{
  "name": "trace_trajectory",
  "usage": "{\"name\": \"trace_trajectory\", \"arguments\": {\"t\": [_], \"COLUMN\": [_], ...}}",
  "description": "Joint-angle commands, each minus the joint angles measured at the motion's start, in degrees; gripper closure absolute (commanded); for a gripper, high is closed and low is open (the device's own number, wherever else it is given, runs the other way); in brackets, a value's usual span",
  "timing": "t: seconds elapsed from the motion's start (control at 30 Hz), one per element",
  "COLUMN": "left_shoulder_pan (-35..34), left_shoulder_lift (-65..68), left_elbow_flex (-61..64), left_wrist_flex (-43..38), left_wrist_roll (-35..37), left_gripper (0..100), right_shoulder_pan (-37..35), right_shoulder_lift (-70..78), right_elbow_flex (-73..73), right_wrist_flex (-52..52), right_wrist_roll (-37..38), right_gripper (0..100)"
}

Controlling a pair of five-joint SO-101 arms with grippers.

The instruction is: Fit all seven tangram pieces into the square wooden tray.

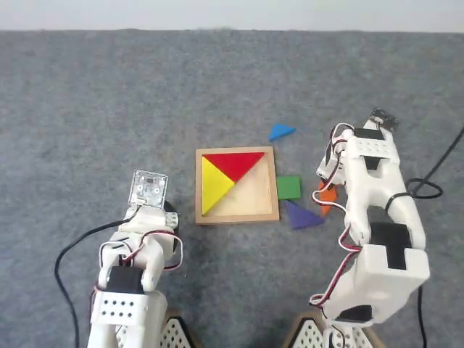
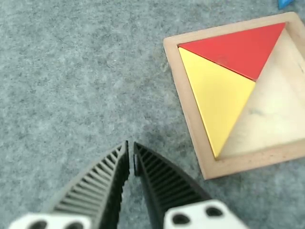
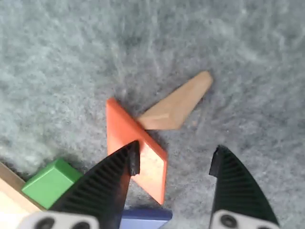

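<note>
The square wooden tray [image 1: 237,218] lies mid-table and holds a red triangle [image 1: 233,164] and a yellow triangle [image 1: 214,185]. A green square [image 1: 288,187], a purple triangle [image 1: 301,215] and a small blue triangle [image 1: 281,131] lie outside it on the right. My right gripper [image 3: 175,160] is open just above an orange parallelogram [image 3: 147,169], one finger over that piece. A plain wooden piece [image 3: 178,102] touches the parallelogram's far side. My left gripper [image 2: 131,145] is shut and empty over bare carpet, left of the tray [image 2: 183,95].
Grey carpet covers the table. The right arm [image 1: 373,196] stands over the orange piece [image 1: 327,194] and hides part of it. The left arm [image 1: 141,239] sits at the front left. Cables trail beside both arm bases.
</note>
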Motion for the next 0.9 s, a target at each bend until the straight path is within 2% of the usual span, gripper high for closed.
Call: {"name": "trace_trajectory", "arguments": {"t": [0.0, 0.17, 0.4, 0.63, 0.87], "left_shoulder_pan": [-0.2, -0.2, -0.2, -0.2, -0.2], "left_shoulder_lift": [-0.7, -0.7, -0.7, -0.7, -0.7], "left_elbow_flex": [-0.5, -0.5, -0.5, -0.5, -0.5], "left_wrist_flex": [0.3, 0.3, 0.3, 0.3, 0.3], "left_wrist_roll": [0.4, 0.4, 0.4, 0.4, 0.4], "left_gripper": [98, 98, 98, 98, 98], "right_shoulder_pan": [0.2, -0.5, -10.5, -9.7, -13.0], "right_shoulder_lift": [-5.1, -7.1, -7.4, -7.3, -7.7], "right_elbow_flex": [-2.8, -2.6, -2.1, -0.1, 2.9], "right_wrist_flex": [1.5, 1.9, 6.6, 6.1, 6.0], "right_wrist_roll": [-1.0, -0.4, 16.3, 18.1, 28.1], "right_gripper": [75.7, 75.7, 75.5, 75.3, 75.6]}}
